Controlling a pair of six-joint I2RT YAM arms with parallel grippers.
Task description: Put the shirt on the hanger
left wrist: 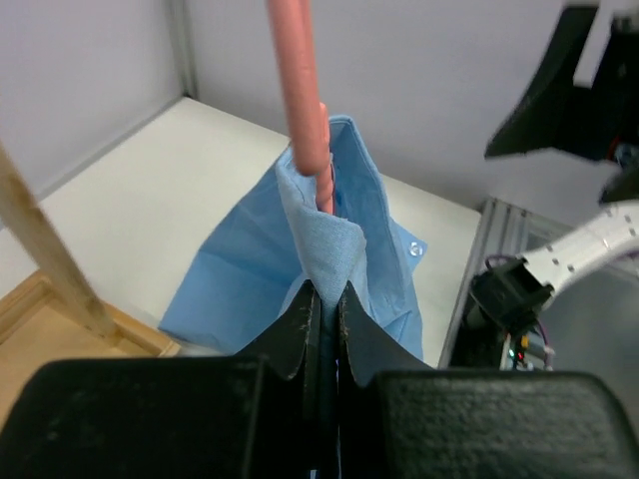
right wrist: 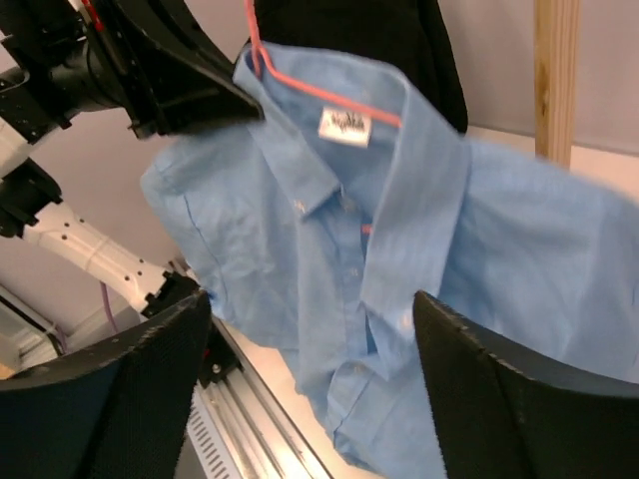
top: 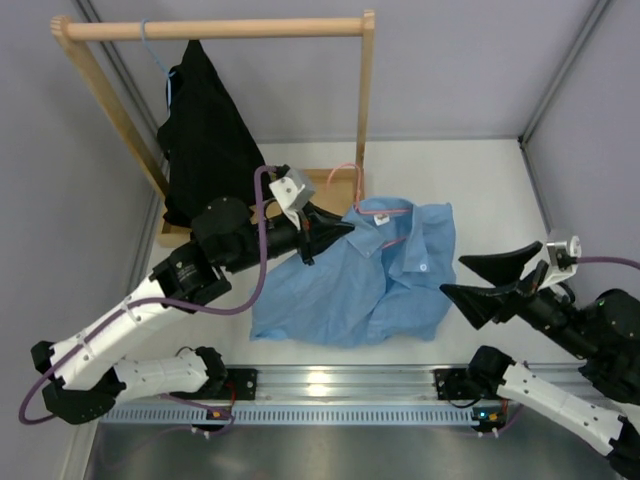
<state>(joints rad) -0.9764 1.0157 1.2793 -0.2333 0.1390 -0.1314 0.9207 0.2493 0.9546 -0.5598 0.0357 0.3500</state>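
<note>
Between grey walls [top: 450, 70], on the white table [top: 480, 170], left fingers [left wrist: 290, 334] pinch the shirt [top: 350, 290]; right fingers [right wrist: 110, 399] gape.

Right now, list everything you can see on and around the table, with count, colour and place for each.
shirt: one, light blue, crumpled mid-table
hanger: one, pink, inside the shirt's collar
black garment: one, black, hanging on the rack
blue hanger: one, blue, carrying the black garment
rack: one, wooden, back left
table: one, white
left arm: one, black and white, jaws shut on the shirt's collar
right arm: one, black and white, right side, jaws open, empty
</note>
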